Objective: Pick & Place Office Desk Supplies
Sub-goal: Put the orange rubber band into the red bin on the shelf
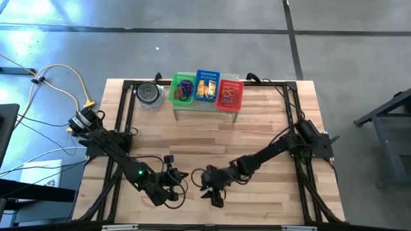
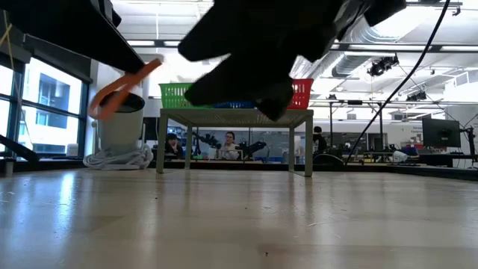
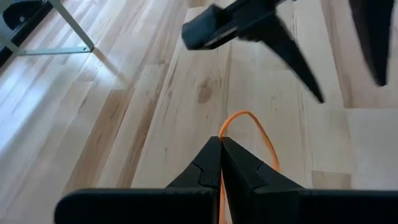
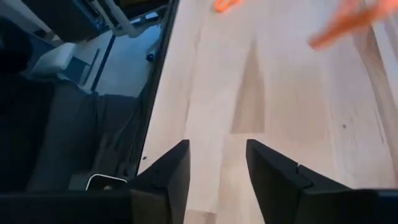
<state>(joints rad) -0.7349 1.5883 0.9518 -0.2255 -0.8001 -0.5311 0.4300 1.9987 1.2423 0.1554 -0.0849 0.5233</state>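
Pale wooden tabletop [image 1: 257, 128] on a grey concrete floor, open workshop hall behind with seated people far off in the low view.

Left arm stretched diagonally from the table's left edge toward the front centre, forearm low. Left gripper [image 3: 221, 144] clamped tight on an orange band loop [image 3: 261, 134]; loop arching out just past the fingertips, clear of the wood. Same loop in the low view [image 2: 119, 88] hanging tilted in the air.

Right arm reaching in from the right edge, elbow bent, wrist dropped toward the front centre. Right gripper [image 4: 217, 149] just beside the left one, tips facing it, fingers [image 4: 177, 163] parted with bare wood between them, nothing held. Blurred orange streak [image 4: 348, 22] ahead of those fingers, apart from them.

Well beyond both grippers, at the table's far edge: small stand [image 1: 204, 108] carrying a green basket [image 1: 175, 84] with purple and blue loops [image 1: 186, 88], a blue basket [image 1: 207, 73] with yellow pieces [image 1: 206, 88], a red basket [image 1: 241, 95] with orange-red bands [image 1: 228, 95]. Round grey tin [image 1: 149, 94] beside the green basket.
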